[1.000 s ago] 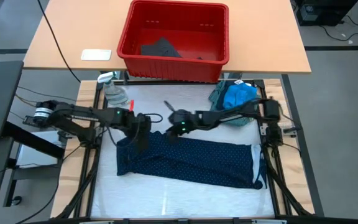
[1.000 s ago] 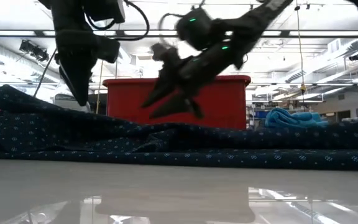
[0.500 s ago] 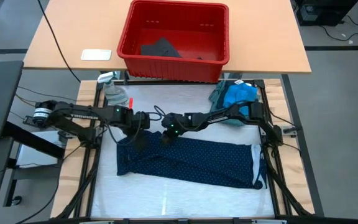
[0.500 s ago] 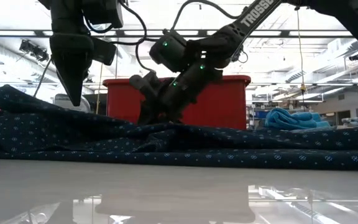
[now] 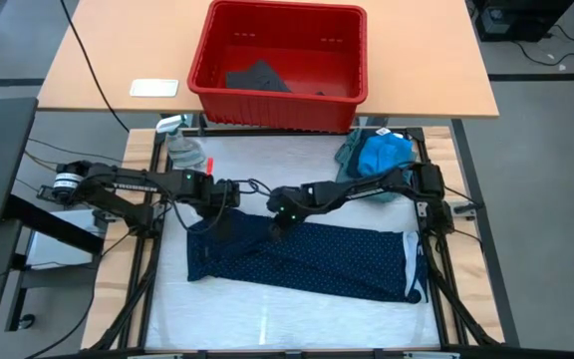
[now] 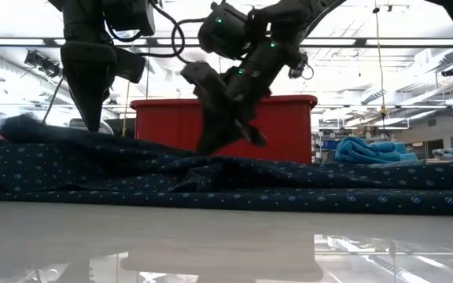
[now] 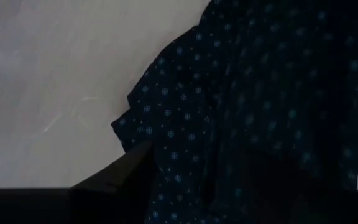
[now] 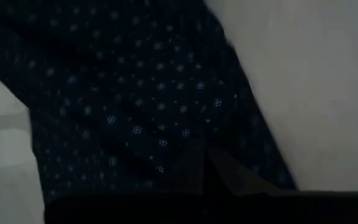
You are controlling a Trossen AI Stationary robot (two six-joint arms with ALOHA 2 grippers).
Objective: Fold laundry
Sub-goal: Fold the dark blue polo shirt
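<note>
One claw grips the navy dotted cloth garment's far edge: right claw pinched shut, left claw part open above the cloth; folding seems barely begun.

White table carries the navy dotted piece spread flat; blue and grey-green garments heaped at a far corner.

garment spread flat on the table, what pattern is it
Dark navy with small pale blue dots; the navy dotted piece shows it best in the left wrist view.
</note>
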